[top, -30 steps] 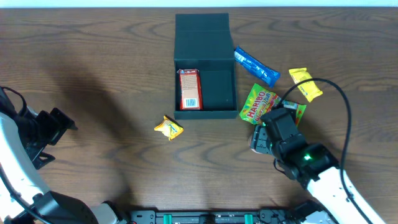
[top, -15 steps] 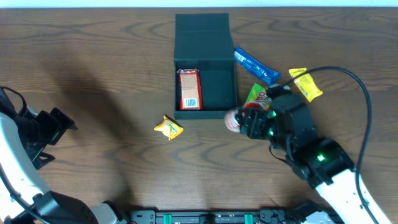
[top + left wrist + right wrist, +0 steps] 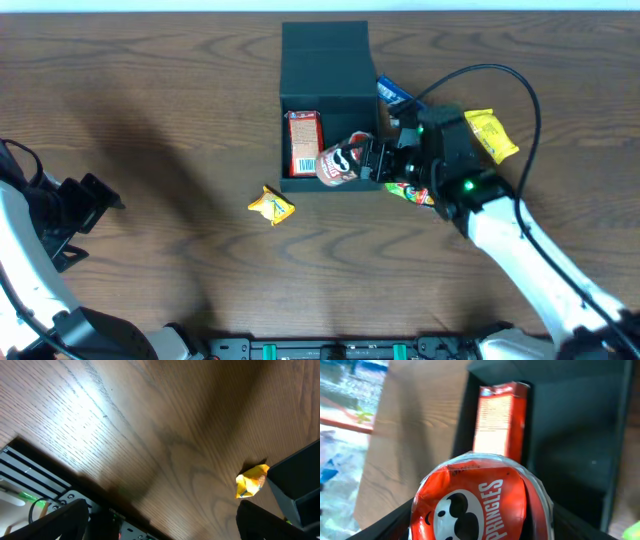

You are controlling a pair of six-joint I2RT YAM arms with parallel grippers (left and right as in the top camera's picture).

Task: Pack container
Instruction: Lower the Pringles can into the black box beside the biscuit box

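Right gripper (image 3: 368, 160) is clamped on a small Pringles can (image 3: 340, 161), fingers pressed to either side of it, and the wrist view has the red label and the moustached face filling the lower frame (image 3: 482, 497). The can hangs on its side over the front right part of the container (image 3: 283, 100), the dark square box sitting open at the middle of the table (image 3: 150, 100) with its flap lid laid back on the far side. Whether the can touches the box floor, can't tell from here. Inside, along the left wall, lies a red-and-white carton (image 3: 304, 143), just beside the can. Outward now: a green sweets bag (image 3: 410, 192) peeks from under the right arm, a blue packet (image 3: 392, 92) leans against the box's right wall, a yellow packet (image 3: 492, 135) sits further right. Another small yellow packet (image 3: 272, 205) lies near the box's front left corner. Over at the left edge, left gripper (image 3: 90, 200) hangs with fingers spread wide, holding nothing.
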